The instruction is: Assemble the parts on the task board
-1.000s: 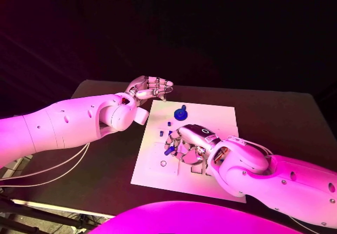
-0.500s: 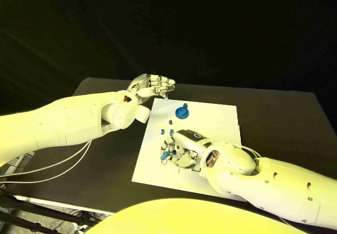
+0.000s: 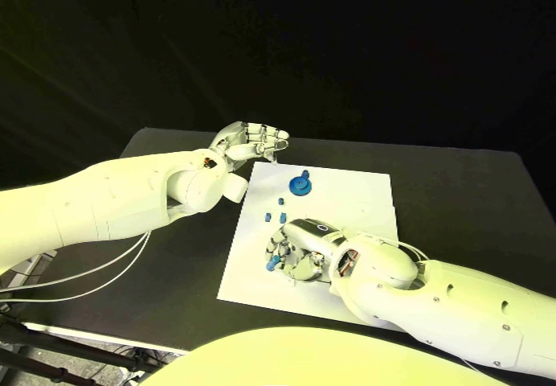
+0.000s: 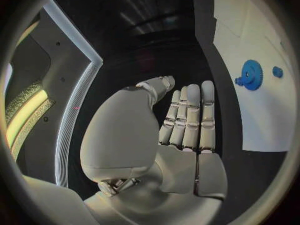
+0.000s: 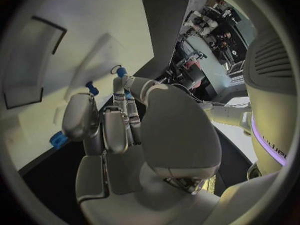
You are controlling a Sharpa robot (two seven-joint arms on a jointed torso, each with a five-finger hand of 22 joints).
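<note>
The white task board (image 3: pixel 353 201) lies mid-table. A blue gear with a knob (image 3: pixel 300 186) stands near its far left, also seen as the gear (image 4: pixel 251 75) on the board (image 4: pixel 250 120). Three small blue pegs (image 3: pixel 275 215) stand nearer me. My right hand (image 3: pixel 304 245) hovers over the board's near-left part. A blue part (image 3: pixel 272 261) lies against the thumb side, seen again as the part (image 5: pixel 57 139); whether it is pinched is unclear. My left hand (image 3: pixel 249 143) hovers off the board's far-left corner, fingers straight and holding nothing (image 4: pixel 187 120).
Thin dark outlines show on the board (image 5: pixel 81 25) near my right hand. Bare black table (image 3: pixel 464 201) surrounds the board on the right and far sides. My left forearm (image 3: pixel 128 197) crosses the table's left part.
My right hand has moved slightly toward the board's near-left edge, the blue part staying beside its thumb. The left hand has stayed put.
</note>
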